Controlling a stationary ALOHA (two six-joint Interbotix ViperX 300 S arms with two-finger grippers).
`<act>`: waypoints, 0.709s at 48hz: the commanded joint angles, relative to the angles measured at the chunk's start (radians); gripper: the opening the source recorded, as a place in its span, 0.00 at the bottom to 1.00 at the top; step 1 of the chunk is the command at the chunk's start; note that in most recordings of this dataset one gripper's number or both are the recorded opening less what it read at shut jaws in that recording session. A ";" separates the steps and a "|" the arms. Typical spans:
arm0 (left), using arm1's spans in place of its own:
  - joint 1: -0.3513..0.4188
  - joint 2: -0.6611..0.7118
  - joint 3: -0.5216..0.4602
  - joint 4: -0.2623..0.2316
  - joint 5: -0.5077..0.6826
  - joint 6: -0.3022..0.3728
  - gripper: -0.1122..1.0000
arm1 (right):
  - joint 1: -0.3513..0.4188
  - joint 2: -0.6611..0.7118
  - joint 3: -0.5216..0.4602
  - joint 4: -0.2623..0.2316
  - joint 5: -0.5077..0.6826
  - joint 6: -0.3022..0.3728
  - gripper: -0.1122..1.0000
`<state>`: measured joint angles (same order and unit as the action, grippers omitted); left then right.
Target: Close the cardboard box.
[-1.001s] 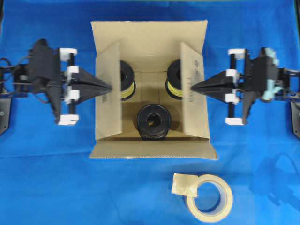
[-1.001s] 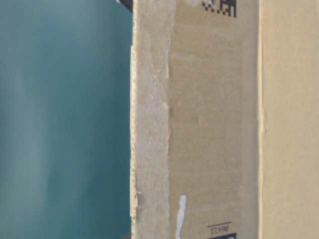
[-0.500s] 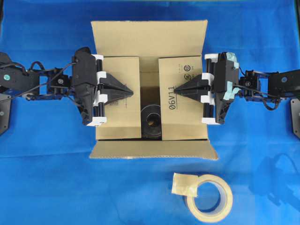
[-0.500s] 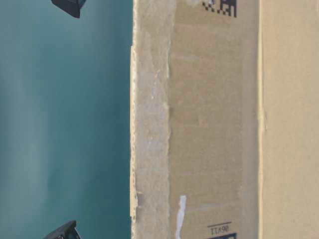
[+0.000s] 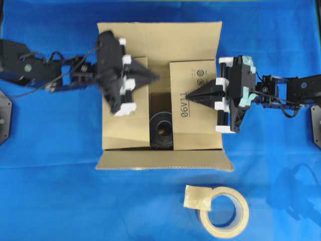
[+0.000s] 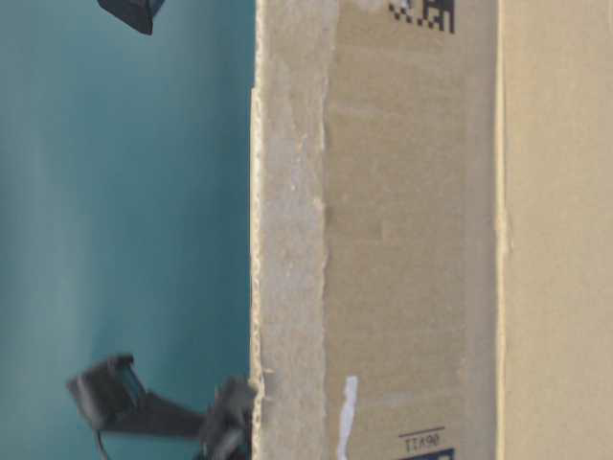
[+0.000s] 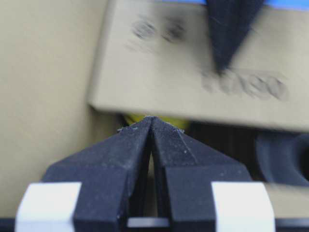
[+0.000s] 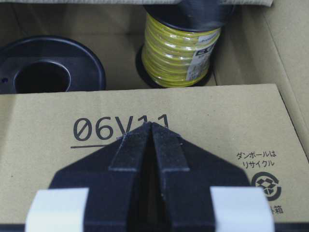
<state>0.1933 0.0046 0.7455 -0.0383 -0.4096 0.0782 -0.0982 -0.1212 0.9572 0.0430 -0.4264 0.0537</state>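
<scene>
A table covered in bright blue cloth [image 5: 60, 191] carries the cardboard box [image 5: 160, 158], which stands on it at the centre toward the far edge with its near flap folded out over the cloth. Near the front edge, right of centre and well apart from the box, a beige tape roll [image 5: 226, 211] lies flat, a loose strip of tape sticking up from its left side.

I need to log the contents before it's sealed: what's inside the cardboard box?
Inside the cardboard box: a black spool and two yellow-wound spools. The folded side flaps hide anything else.
</scene>
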 commanded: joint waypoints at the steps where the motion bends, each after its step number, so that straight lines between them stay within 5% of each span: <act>1: 0.032 0.009 -0.052 0.000 -0.020 0.015 0.10 | -0.005 -0.009 -0.020 0.003 -0.009 0.002 0.10; 34: 0.060 0.135 -0.124 0.000 -0.069 0.034 0.10 | -0.005 -0.008 -0.020 0.003 -0.009 0.006 0.10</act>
<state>0.2562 0.1473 0.6381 -0.0368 -0.4709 0.1135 -0.0997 -0.1212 0.9572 0.0430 -0.4264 0.0583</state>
